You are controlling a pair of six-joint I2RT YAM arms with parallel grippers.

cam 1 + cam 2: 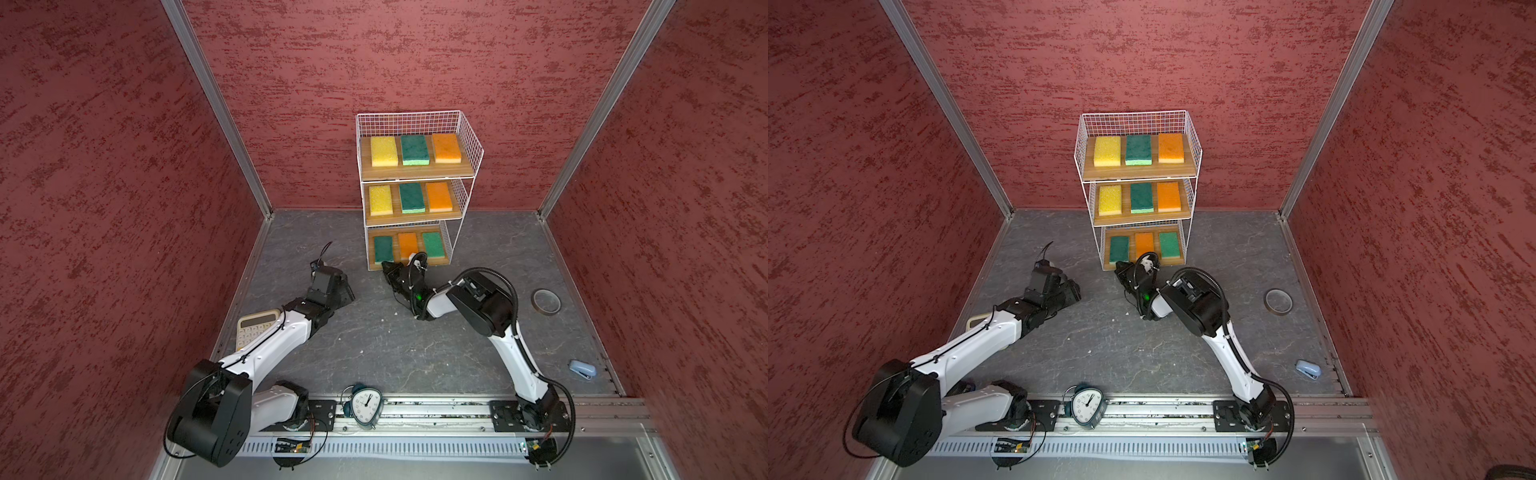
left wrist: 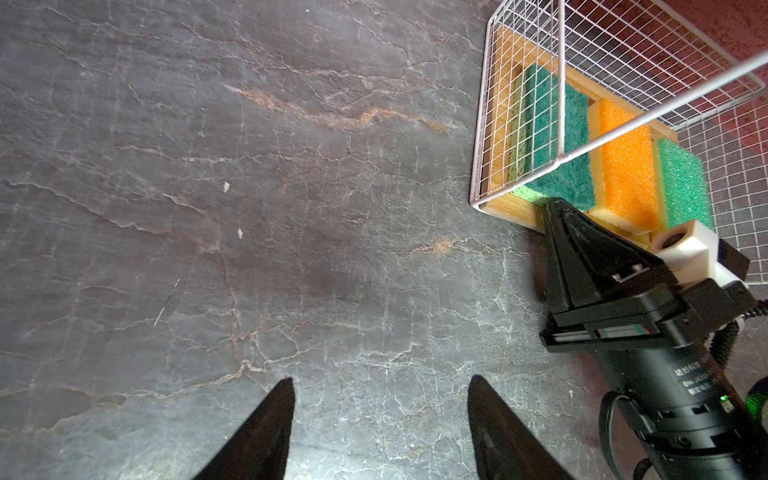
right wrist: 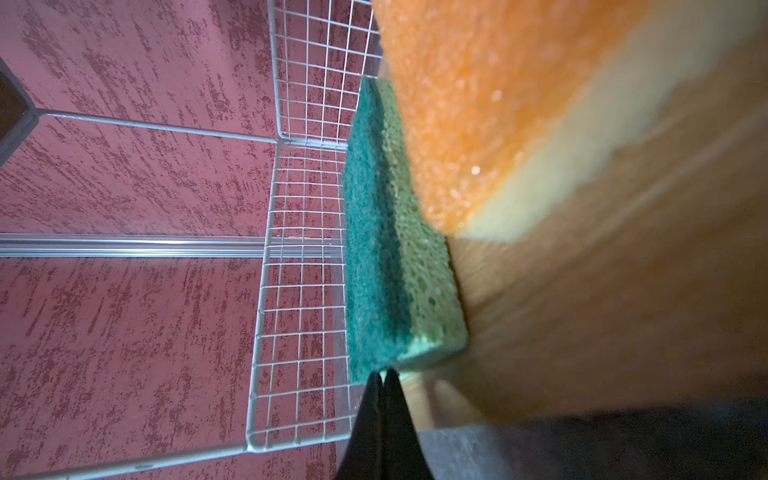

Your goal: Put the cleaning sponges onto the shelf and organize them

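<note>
Your right fingers (image 3: 374, 415), together, met the white wire shelf's (image 3: 582, 332) lowest dark green foam sponge (image 3: 374, 270); shoving could've skewed it. Left fingers (image 2: 266, 428) apart.

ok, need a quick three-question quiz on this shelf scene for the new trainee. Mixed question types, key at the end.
1. True or false: each board of the shelf holds three sponges.
2. The middle sponge on the bottom board is: A yellow, B orange, C green.
3. Which arm has its jaws shut?
Key: 1 true; 2 B; 3 the right arm.
</note>
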